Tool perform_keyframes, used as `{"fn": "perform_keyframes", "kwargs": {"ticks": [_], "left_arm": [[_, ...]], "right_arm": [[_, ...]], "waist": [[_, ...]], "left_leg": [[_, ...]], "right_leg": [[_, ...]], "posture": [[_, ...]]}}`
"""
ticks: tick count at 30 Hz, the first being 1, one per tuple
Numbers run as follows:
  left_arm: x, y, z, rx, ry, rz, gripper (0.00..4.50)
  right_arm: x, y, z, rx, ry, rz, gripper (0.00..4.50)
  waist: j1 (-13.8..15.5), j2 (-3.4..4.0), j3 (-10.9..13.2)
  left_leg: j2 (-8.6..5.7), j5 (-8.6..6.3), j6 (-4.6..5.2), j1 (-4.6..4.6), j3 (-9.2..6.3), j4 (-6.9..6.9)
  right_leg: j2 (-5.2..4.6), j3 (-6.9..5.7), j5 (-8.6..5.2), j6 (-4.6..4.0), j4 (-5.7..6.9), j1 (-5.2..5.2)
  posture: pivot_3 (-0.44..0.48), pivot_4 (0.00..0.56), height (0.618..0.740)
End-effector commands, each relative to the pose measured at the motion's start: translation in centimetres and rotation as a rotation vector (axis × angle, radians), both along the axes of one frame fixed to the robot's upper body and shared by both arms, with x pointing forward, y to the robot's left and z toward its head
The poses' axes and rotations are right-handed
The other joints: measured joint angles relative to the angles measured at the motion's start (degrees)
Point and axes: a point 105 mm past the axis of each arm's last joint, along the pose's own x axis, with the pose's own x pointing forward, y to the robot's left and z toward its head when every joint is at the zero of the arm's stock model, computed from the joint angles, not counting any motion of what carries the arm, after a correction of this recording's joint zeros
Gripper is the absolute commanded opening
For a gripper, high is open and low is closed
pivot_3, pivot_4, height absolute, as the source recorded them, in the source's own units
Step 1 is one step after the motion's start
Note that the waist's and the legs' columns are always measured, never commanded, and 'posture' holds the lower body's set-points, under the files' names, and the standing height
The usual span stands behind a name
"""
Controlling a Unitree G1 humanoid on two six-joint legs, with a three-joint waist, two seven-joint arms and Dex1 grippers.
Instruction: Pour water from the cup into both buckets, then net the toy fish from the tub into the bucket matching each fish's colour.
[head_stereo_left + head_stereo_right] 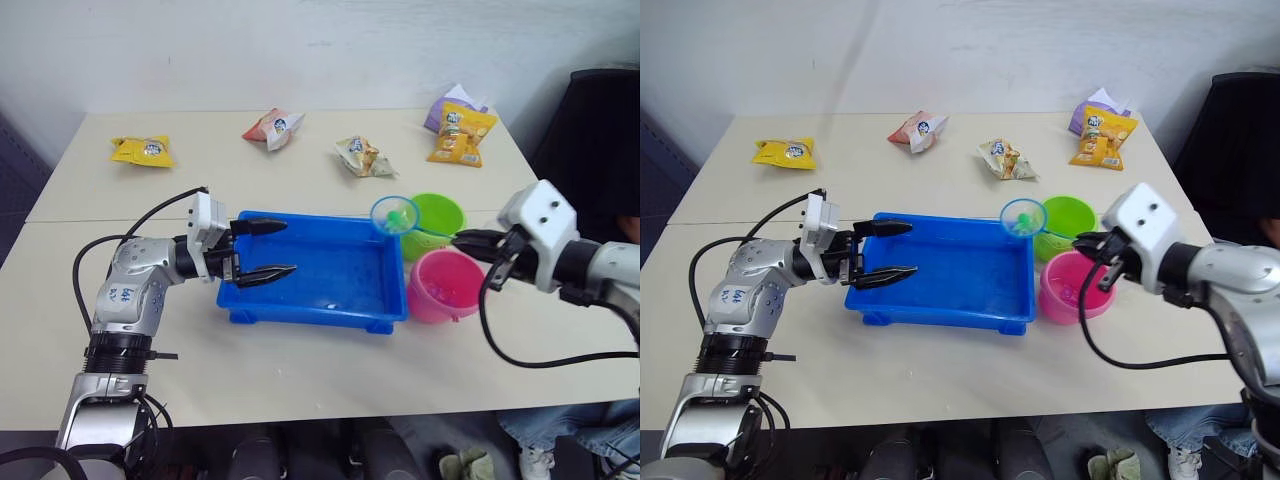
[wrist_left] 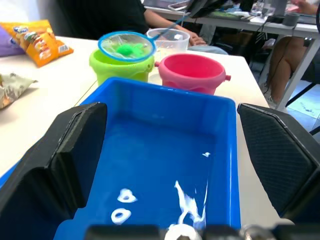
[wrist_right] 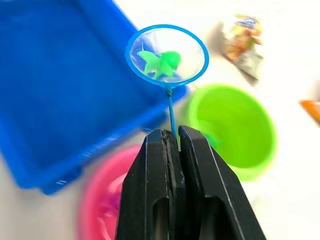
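A: Nearest item?
B: Left gripper, arm bent, reaching level over the tub's left end, fingers spread, empty.

A: Right arm?
B: Right gripper, fingers pressed on the net's thin handle; hoop held above the tub's far right corner, just beside the green bucket.

A: Counts?
B: Buckets, two: green, and pink nearer. One green fish, in the net. Five snack bags on the surface.

A: Tub contents?
B: Shallow water; no fish I can make out.
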Motion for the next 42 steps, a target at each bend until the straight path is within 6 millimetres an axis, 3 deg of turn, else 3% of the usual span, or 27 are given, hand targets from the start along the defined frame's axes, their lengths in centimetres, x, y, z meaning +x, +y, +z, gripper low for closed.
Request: {"fn": "perform_keyframes", "kwargs": {"ticks": [1,8,12,18,22,26,28,30,35,42], "left_arm": [[0.0,-0.1,1.2,-0.017,-0.042,-0.017,4.48],[-0.4,-0.5,0.5,0.028,-0.038,-0.054,4.48],[-0.3,-0.6,0.0,0.052,-0.058,-0.050,4.48],[0.2,-0.8,-0.7,0.041,-0.067,-0.052,4.48],[0.4,-1.0,-0.9,0.033,-0.081,-0.060,4.48],[0.7,-1.1,-0.9,0.032,-0.097,-0.056,4.48],[0.9,-1.1,-0.9,0.031,-0.107,-0.050,4.48],[0.9,-1.1,-0.9,0.028,-0.112,-0.048,4.48],[1.0,-1.3,-1.1,0.023,-0.114,-0.054,4.48],[1.2,-1.6,-1.0,0.007,-0.118,-0.059,4.48]], "right_arm": [[0.5,-2.7,1.8,-0.056,-0.088,-0.069,0.00],[2.0,-6.4,0.6,-0.357,-0.202,-0.161,0.00],[2.4,-6.6,-0.3,-0.557,-0.308,-0.129,0.00],[2.9,-6.3,-0.7,-0.656,-0.539,-0.102,0.00],[2.5,-5.8,-1.8,-0.855,-0.636,0.000,0.00],[2.4,-5.7,-1.7,-0.966,-0.726,0.042,0.00],[2.4,-5.9,-0.3,-1.019,-0.825,0.012,0.00],[2.3,-6.3,0.7,-0.993,-0.893,-0.049,0.00],[1.8,-6.7,-1.2,-1.087,-0.911,0.061,0.00],[1.7,-6.5,-1.4,-1.154,-0.999,0.087,0.00]], "waist": [[0.03,0.00,0.00],[0.03,0.01,0.01],[-0.07,0.03,0.01],[-0.04,0.07,0.03],[-0.06,0.07,0.03],[-0.07,0.07,0.03],[-0.08,0.07,0.03],[-0.09,0.08,0.03],[-0.15,0.10,0.02],[-0.17,0.10,0.02]], "left_leg": [[-0.01,0.00,0.00,0.00,0.01,0.00],[-0.02,0.00,-0.01,0.02,0.06,0.01],[0.01,0.02,-0.03,0.02,0.06,0.00],[0.00,0.04,-0.08,0.08,0.14,0.01],[0.00,0.05,-0.09,0.08,0.16,0.00],[-0.01,0.06,-0.10,0.09,0.19,0.01],[0.00,0.07,-0.12,0.10,0.20,0.01],[0.01,0.07,-0.13,0.10,0.20,0.01],[0.01,0.08,-0.14,0.14,0.26,0.00],[0.02,0.09,-0.16,0.18,0.30,0.00]], "right_leg": [[0.00,0.02,0.00,0.00,0.00,0.00],[0.02,0.04,0.01,0.01,-0.02,0.01],[0.00,0.04,0.01,0.01,-0.03,0.00],[0.02,0.01,0.01,0.01,0.02,0.00],[0.01,0.02,0.00,0.01,0.03,-0.01],[0.02,0.01,0.00,0.01,0.06,-0.01],[0.02,0.01,0.00,0.01,0.09,-0.02],[0.01,0.01,0.00,0.01,0.10,-0.02],[0.03,0.02,0.00,0.01,0.11,-0.01],[0.06,0.04,0.00,0.01,0.16,-0.02]], "posture": [[0.000,0.150,0.739],[0.000,0.150,0.739],[0.000,0.150,0.739],[0.000,0.150,0.739],[0.000,0.150,0.739],[0.000,0.150,0.739],[0.000,0.150,0.739],[0.000,0.150,0.739],[0.000,0.150,0.739],[0.000,0.150,0.739]]}}
